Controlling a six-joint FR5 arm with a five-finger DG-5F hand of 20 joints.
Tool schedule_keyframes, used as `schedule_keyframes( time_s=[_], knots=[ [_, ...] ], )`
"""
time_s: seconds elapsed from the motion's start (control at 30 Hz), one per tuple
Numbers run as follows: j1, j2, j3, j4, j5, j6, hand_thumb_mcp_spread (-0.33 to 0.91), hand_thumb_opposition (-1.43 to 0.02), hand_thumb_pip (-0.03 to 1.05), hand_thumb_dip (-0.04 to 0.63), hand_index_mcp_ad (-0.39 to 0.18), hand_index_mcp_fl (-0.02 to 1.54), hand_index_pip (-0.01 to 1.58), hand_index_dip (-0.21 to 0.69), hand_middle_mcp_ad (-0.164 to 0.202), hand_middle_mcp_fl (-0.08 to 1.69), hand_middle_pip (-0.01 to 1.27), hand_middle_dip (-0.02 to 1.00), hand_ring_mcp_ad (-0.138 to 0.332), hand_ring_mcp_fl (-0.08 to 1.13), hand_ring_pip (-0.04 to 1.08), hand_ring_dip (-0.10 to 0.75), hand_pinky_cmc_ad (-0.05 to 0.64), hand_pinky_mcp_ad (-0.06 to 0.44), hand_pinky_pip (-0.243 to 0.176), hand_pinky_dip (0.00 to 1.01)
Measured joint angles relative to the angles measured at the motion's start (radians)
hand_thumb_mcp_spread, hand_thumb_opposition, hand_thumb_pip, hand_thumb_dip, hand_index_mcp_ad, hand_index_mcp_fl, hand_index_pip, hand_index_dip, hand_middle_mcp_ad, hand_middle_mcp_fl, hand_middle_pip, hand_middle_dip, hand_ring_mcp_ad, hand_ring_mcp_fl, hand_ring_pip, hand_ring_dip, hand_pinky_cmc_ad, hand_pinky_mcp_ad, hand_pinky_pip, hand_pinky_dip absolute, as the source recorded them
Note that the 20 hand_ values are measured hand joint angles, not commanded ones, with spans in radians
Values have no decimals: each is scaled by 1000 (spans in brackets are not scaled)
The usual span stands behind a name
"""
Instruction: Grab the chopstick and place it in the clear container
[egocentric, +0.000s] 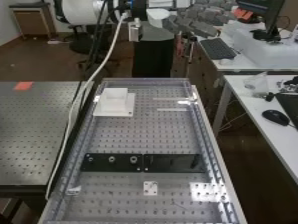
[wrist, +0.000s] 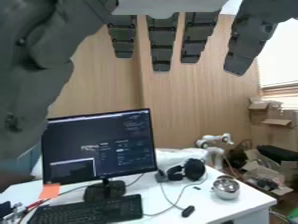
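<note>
The hand (egocentric: 199, 19) is at the top right of the high view, above and beyond the bench's far end. In the wrist view the hand (wrist: 162, 42) has straight, spread fingers with nothing between them; it is open. Two thin pale strips (egocentric: 171, 109) lie across the far right part of the perforated bench top; I cannot tell whether either is the chopstick. A clear-walled frame (egocentric: 148, 82) runs around the bench top; whether it is the clear container is unclear.
A white block on a square base (egocentric: 114, 104) stands at the bench's far left. Black plates (egocentric: 174, 163) cross its middle. A side table (egocentric: 256, 112) with a mouse is at right. A monitor (wrist: 100, 145) and headphones (wrist: 193, 170) stand on a desk.
</note>
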Motion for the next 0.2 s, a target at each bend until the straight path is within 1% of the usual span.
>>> schedule_keyframes(
  time_s=[0.2],
  knots=[
    [0, 8, -11, 4, -12, 2, 79, -744, 553, 12, -115, 31, 68, 87, 75, 47, 147, 222, 117, 0, 103, 117, 417, 332, -96, 180]
  ],
)
